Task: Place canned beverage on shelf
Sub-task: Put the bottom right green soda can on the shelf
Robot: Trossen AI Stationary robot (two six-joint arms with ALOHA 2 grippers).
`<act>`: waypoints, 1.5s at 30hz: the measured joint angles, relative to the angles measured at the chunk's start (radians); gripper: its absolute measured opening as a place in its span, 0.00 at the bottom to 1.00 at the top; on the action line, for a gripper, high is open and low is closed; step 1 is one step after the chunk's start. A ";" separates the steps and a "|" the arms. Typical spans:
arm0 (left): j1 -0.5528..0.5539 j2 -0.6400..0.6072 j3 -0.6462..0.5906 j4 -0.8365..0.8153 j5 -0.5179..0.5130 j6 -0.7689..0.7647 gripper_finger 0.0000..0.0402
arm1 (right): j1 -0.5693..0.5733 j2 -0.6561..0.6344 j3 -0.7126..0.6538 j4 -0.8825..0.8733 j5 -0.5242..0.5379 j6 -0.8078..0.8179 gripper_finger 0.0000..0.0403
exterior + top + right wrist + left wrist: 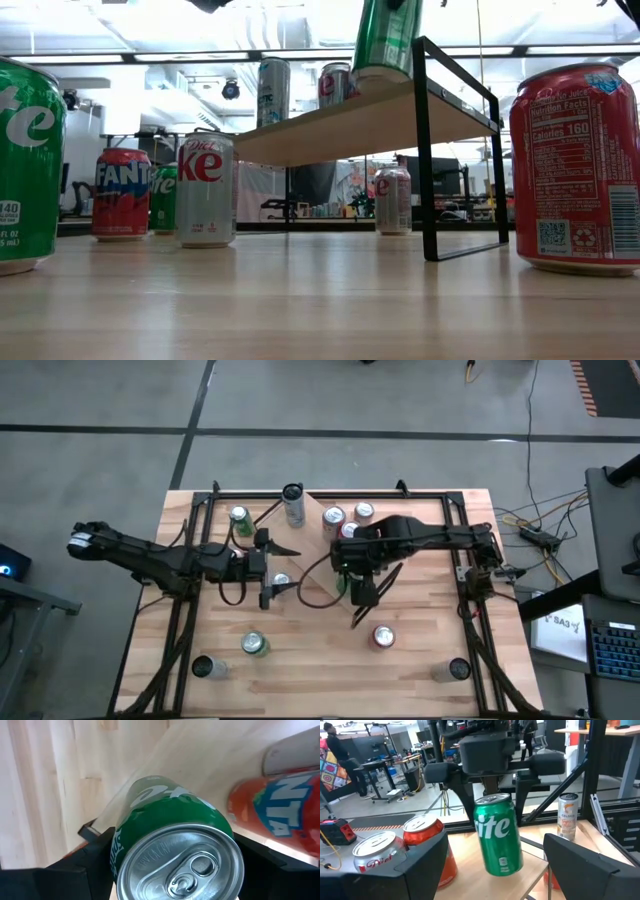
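right hand [492,767] gripping green Sprite can [498,834] | can tilted on shelf [350,118] | left hand [268,567] open

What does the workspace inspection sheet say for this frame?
Surface: wood plank table.
Job's things: green can tilted, base at the shelf edge, held by right claw.
Clutter: red can, green can near front, silver can, more cans on the shelf and about the table.
Claws: left claw open beside shelf, empty.
Cables: bundle off the right edge.
Surroundings: person far back.
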 joint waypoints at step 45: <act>0.000 0.002 0.000 -0.008 0.000 -0.005 0.78 | 0.001 0.001 -0.069 0.001 0.063 0.053 0.81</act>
